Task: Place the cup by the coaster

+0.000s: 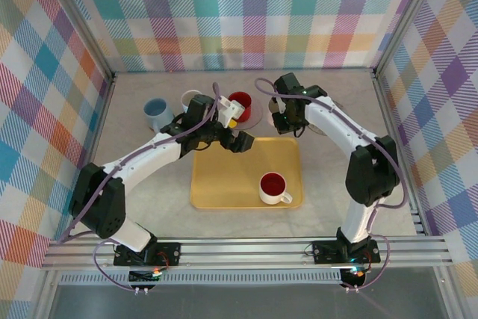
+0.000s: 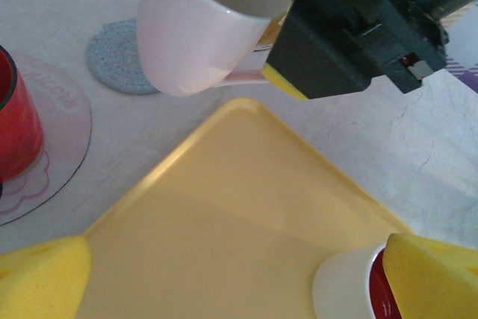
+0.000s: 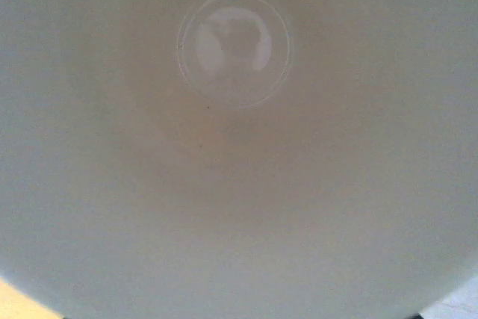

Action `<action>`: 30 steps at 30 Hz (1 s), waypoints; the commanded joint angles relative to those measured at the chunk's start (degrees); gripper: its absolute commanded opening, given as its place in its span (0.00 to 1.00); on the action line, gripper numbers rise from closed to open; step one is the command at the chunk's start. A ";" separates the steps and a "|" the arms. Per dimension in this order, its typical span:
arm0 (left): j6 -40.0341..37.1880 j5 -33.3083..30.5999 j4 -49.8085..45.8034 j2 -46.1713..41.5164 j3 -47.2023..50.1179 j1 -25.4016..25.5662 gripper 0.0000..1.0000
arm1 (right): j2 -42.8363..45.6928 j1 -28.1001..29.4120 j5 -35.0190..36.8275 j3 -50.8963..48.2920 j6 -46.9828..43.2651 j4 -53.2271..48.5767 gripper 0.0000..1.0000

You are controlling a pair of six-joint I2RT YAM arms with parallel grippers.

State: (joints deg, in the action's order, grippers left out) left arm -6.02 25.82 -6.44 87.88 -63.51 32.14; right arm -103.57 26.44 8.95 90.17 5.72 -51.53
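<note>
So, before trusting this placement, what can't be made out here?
Whether the white cup touches the grey coaster: left wrist view, cup's body hides its base.
Far finger of the right pincer: same view, its housing covers it.
Red-lined cup: cut by bottom edge.
What lies beneath: right wrist view, cup interior blocks it.

Yellow tray [image 1: 224, 184] — mug [image 1: 274, 187] on it, blue cup [image 1: 156, 113]

a mug [image 1: 274, 187] stands in the tray's [image 1: 224, 184] near right corner; behind the tray a cup [image 1: 243, 100] sits on a coaster [image 2: 63, 121].
</note>
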 commanded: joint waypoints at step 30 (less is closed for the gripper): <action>-1.45 0.41 5.83 9.92 -3.43 0.29 1.00 | -14.75 -6.64 1.58 13.84 -6.05 4.32 0.00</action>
State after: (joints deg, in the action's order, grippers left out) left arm -6.52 25.87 -1.32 96.40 -64.82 32.14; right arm -117.40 20.18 11.31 100.66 0.58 -47.68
